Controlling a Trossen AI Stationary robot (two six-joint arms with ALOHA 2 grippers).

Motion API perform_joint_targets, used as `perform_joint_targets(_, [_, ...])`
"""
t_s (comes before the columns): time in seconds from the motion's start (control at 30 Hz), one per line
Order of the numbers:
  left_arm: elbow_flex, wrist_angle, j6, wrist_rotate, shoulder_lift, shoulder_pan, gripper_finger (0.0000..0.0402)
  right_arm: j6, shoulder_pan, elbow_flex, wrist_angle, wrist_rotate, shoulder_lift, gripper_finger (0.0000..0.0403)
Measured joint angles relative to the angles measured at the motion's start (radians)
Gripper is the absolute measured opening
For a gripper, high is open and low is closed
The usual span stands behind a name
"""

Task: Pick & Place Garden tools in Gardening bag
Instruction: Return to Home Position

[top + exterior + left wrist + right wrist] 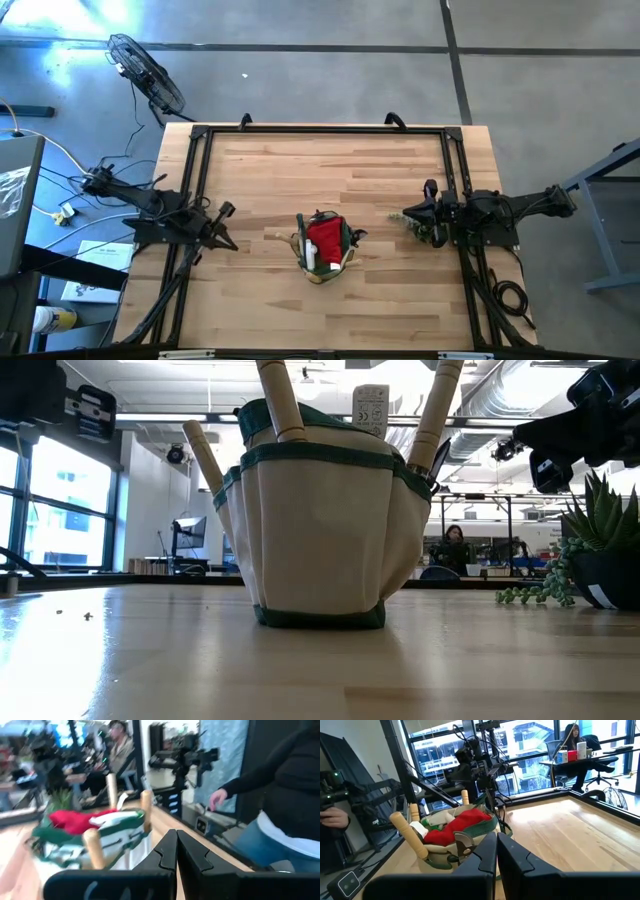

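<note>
Ok so the gardening bag [320,540] stands upright on the tabletop [300,170], a bit below the middle of the high view. It's packed: a red fabric bundle [325,238] on top with a small white-and-green item [311,255] beside it. Three wooden handles stick up out of it, one [280,400] left of centre, one [438,405] on the right and a shorter one [205,455] at the far left of the low view.

The left hand [176,836] hangs at the left edge of the tabletop, well apart from the bag, fingers pressed together with nothing between them. The right hand [496,840] is the same on the right edge: closed up, empty, pointing at the bag.

There's a potted plant [600,550] just beside the right hand, and a person [280,795] stands past the tabletop in the left wrist view.
</note>
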Motion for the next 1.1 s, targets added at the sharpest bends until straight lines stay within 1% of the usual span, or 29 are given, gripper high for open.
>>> perform_joint_targets(0.1, [-0.050, 0.099, 0.031, 0.047, 0.000, 0.000, 0.0000, 0.000, 0.000, 0.000, 0.001, 0.000, 0.000, 0.0004])
perform_joint_targets(0.23, [-0.092, 0.162, 0.031, 0.047, 0.000, 0.000, 0.0000, 0.000, 0.000, 0.000, 0.001, 0.001, 0.000, 0.0004])
perform_joint_targets(0.47, [-0.095, 0.141, 0.041, 0.030, 0.000, 0.000, 0.0000, 0.000, 0.000, -0.001, 0.003, 0.001, 0.001, 0.0004])
perform_joint_targets(0.6, [-0.096, 0.092, 0.085, -0.066, 0.001, 0.001, 0.0000, 0.000, 0.000, -0.001, 0.003, 0.000, 0.001, 0.0004])
perform_joint_targets(0.63, [-0.096, 0.094, 0.091, -0.074, 0.000, 0.001, 0.0000, 0.000, 0.000, -0.001, 0.003, 0.000, 0.001, 0.0004])
perform_joint_targets(0.8, [-0.097, 0.107, 0.130, -0.064, 0.000, 0.001, 0.0000, 0.000, 0.000, -0.001, 0.003, 0.000, 0.001, 0.0004])
perform_joint_targets(1.0, [-0.098, 0.107, 0.167, -0.082, 0.000, 0.002, 0.0000, 0.000, 0.000, -0.001, 0.004, 0.000, 0.001, 0.0004])
perform_joint_targets(1.1, [-0.099, 0.102, 0.167, -0.063, 0.000, 0.040, 0.0000, 0.000, 0.000, -0.001, 0.004, 0.000, 0.001, 0.0004])
